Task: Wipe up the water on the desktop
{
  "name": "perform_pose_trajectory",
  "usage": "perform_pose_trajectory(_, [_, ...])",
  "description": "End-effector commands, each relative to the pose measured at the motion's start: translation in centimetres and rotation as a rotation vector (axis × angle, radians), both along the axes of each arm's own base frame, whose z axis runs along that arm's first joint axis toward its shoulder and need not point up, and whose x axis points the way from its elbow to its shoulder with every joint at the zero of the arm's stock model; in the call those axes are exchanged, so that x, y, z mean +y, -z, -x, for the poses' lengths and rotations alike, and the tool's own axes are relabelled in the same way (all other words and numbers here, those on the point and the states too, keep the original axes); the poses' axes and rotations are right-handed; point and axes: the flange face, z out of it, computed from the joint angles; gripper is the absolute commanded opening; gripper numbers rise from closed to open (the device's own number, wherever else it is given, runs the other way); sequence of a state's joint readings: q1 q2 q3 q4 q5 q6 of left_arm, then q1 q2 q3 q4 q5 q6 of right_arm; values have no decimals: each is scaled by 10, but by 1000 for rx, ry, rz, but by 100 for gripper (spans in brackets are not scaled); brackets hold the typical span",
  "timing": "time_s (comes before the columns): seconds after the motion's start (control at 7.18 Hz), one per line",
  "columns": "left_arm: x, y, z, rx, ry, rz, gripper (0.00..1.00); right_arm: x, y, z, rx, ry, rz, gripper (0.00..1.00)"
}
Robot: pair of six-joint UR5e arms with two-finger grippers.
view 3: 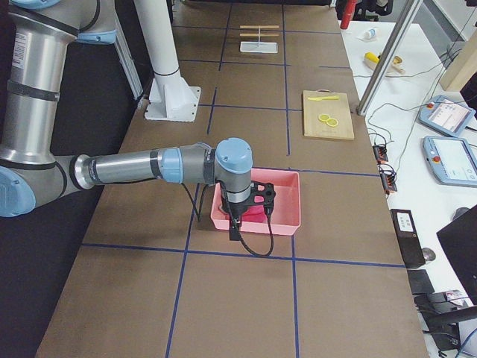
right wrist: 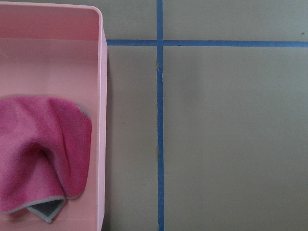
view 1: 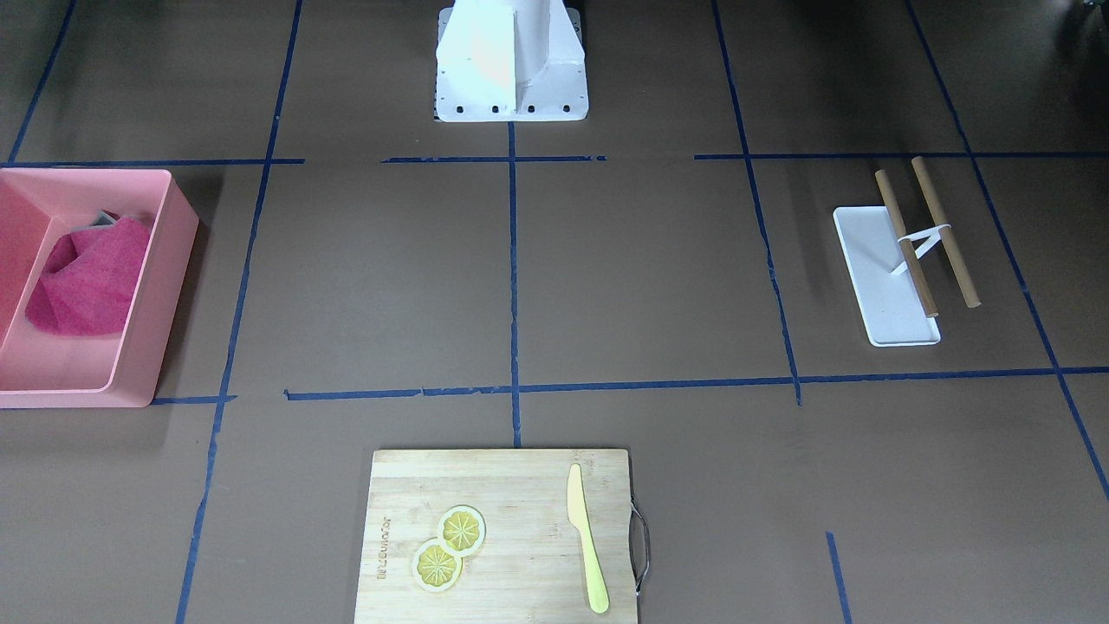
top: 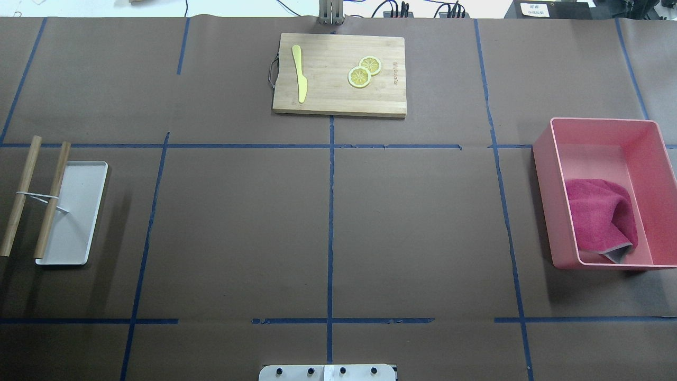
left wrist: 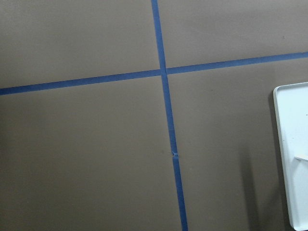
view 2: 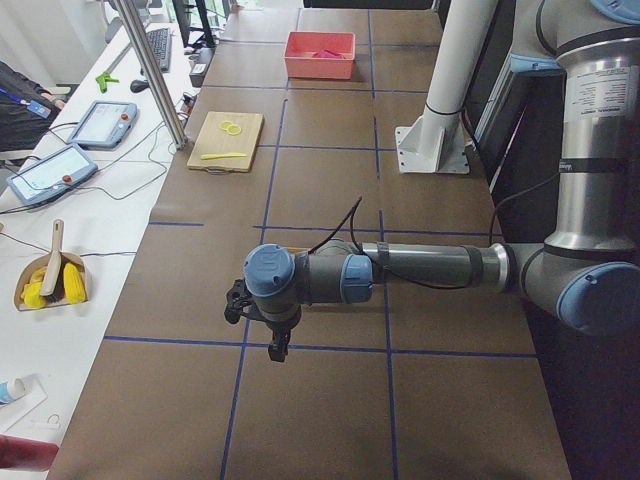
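Observation:
The dark-brown desktop (view 1: 650, 277) with its blue tape grid fills the overhead view (top: 423, 222); I make out no water on it. A crumpled magenta cloth (top: 600, 214) lies in a pink bin (top: 545, 201) on my right side, and shows in the front view (view 1: 87, 273) and the right wrist view (right wrist: 38, 154). My right gripper (view 3: 250, 209) hangs over bare desktop just right of the bin. My left gripper (view 2: 258, 325) hangs over bare desktop beside the white tray. Both show only in side views, and both are open.
A bamboo cutting board (top: 328, 95) at the far middle holds two lemon slices (top: 364, 72) and a yellow knife (top: 300, 74). A white tray (top: 79, 211) with two banded wooden sticks (top: 21, 196) lies on my left. The robot base (view 1: 511, 95) stands at the near middle.

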State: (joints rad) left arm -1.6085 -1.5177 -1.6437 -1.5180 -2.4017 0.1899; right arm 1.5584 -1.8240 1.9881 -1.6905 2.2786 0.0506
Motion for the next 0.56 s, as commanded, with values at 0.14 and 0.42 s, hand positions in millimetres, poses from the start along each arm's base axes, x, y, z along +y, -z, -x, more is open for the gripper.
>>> perform_pose_trajectory(0.14, [-2,2,1,-14,-8,-21,100,0,2,5,-27,10,0,100])
perform_pose_trajectory(0.42, [-2,0,1,-15,-8,-16,100,-2,2,10,-27,22,-1,100])
